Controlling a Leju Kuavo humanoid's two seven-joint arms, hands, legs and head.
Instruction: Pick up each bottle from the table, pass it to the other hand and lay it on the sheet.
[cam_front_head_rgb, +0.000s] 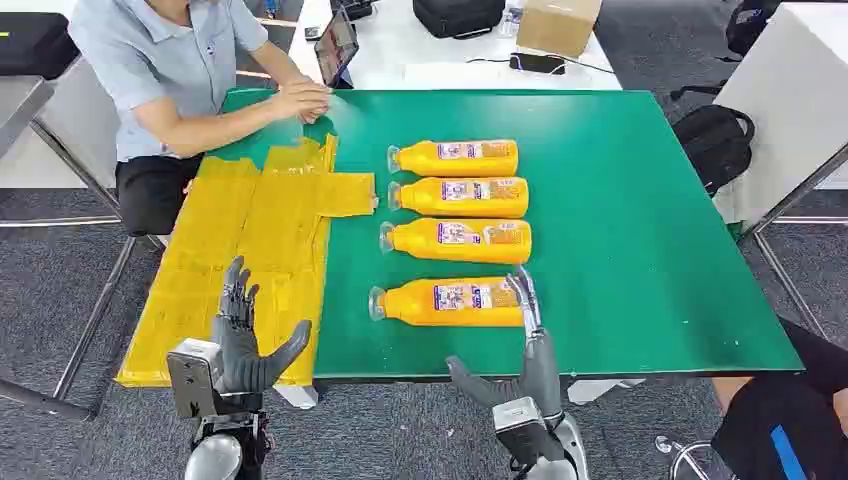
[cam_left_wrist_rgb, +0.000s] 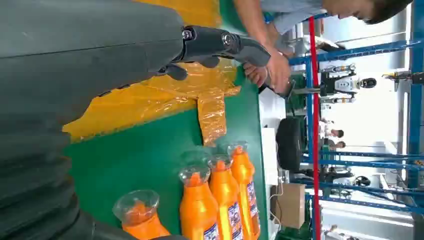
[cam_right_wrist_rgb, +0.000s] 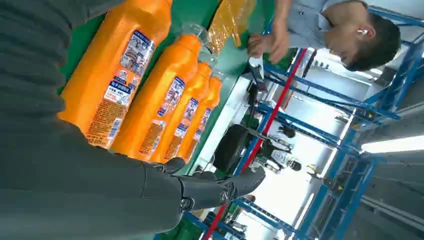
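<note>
I count four bottles, all lying on their sides in a row on the green table (cam_front_head_rgb: 640, 250), caps toward my left hand's side. Orange plastic bodies, clear rounded caps, printed paper labels mid-body. Bottle 1 (cam_front_head_rgb: 450, 301) is nearest: my right hand (cam_front_head_rgb: 527, 365) sits at the table edge just below its base end, fingers stretched up and well above the table, not touching the bottle, thumb spread out wide, nothing grasped. Bottle 2 (cam_front_head_rgb: 458, 240), bottle 3 (cam_front_head_rgb: 459, 196) and bottle 4 (cam_front_head_rgb: 455, 158) lie further out beyond it, parallel, close together but apart.

One sheet (cam_front_head_rgb: 250, 240): yellow, thin, crinkled glossy plastic, irregular outline with a flap pointing toward the bottles. My left hand (cam_front_head_rgb: 240, 340) hovers over its near edge, fingers spread and empty, thumb out toward the bottles.

One person (cam_front_head_rgb: 180, 70) sits at the far corner past the sheet, hands together on the table.
</note>
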